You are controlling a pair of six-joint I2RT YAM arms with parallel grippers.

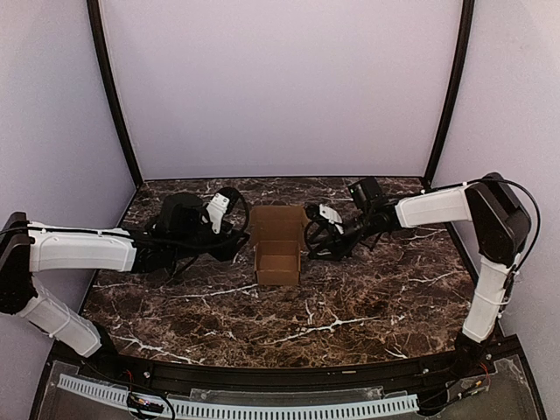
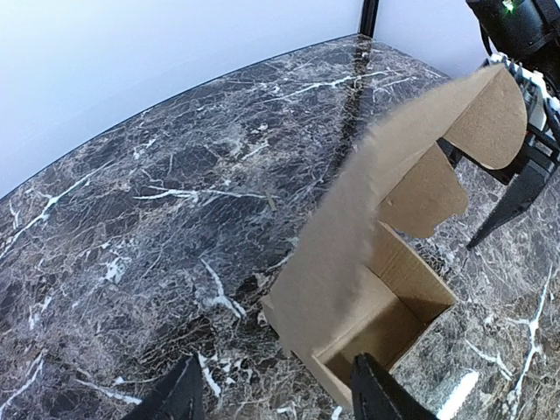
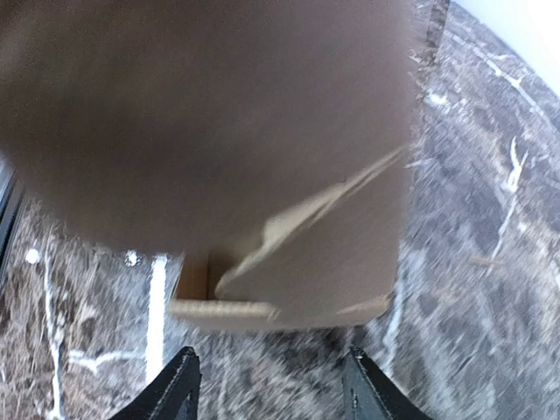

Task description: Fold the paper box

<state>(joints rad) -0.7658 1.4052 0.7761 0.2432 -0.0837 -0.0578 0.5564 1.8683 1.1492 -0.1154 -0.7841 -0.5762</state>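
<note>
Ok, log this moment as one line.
paper box partly folded, lid flap up | left gripper: jaws open, empty | right gripper: jaws open, empty

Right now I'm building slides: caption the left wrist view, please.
Partly folded paper box on the marble table, lid flap raised, framed by the open left end effector.
</note>
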